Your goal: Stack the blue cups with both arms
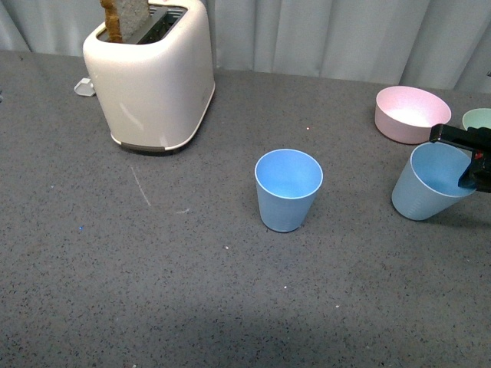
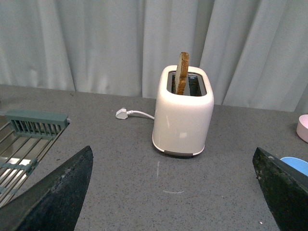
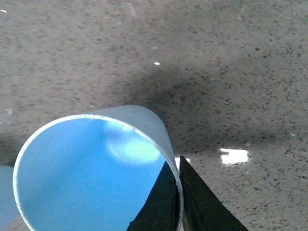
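Because your right tool [image 3: 176, 168] is pinching just the thin rim of one blue cup [image 1: 430, 188] — it is tilted near the pink bowl [image 1: 410, 113], far right — the cup could slip or swing. The plastic is smooth and matte, with sloping round walls. The other blue cup [image 1: 288, 188] stands upright in the middle of the speckled grey counter [image 1: 153, 291], light enough to tip if you come in crooked. Your left tool [image 2: 172, 159] is spread wide, holding nothing, so nothing steadies it.
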### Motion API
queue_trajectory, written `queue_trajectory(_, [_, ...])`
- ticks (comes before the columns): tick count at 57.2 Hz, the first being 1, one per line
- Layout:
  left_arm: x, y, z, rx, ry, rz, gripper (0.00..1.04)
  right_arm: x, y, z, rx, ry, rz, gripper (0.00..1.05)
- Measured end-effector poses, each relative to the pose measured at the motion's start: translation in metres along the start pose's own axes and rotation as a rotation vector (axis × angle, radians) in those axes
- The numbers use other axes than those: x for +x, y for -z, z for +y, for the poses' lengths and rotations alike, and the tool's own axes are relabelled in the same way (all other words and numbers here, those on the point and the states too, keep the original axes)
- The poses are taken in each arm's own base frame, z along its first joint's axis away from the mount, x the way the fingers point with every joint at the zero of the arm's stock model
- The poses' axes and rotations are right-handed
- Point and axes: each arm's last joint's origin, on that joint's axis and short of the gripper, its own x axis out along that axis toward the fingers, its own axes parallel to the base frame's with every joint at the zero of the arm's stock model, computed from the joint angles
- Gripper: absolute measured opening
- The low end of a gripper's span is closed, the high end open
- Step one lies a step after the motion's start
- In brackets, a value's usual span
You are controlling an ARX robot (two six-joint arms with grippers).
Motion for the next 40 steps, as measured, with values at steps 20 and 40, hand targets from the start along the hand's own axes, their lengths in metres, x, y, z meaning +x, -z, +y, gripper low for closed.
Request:
queue_trajectory(20, [0.0, 0.0, 0.0, 0.0, 0.0, 0.0, 0.98, -0.064, 0.001, 0.076, -0.107, -0.332, -0.001, 0.01])
queue_trajectory(40, [0.0, 0.0, 0.0, 0.0, 0.0, 0.0, 0.98, -0.058, 0.024, 0.106, -0.176, -0.335, 0.051, 0.01])
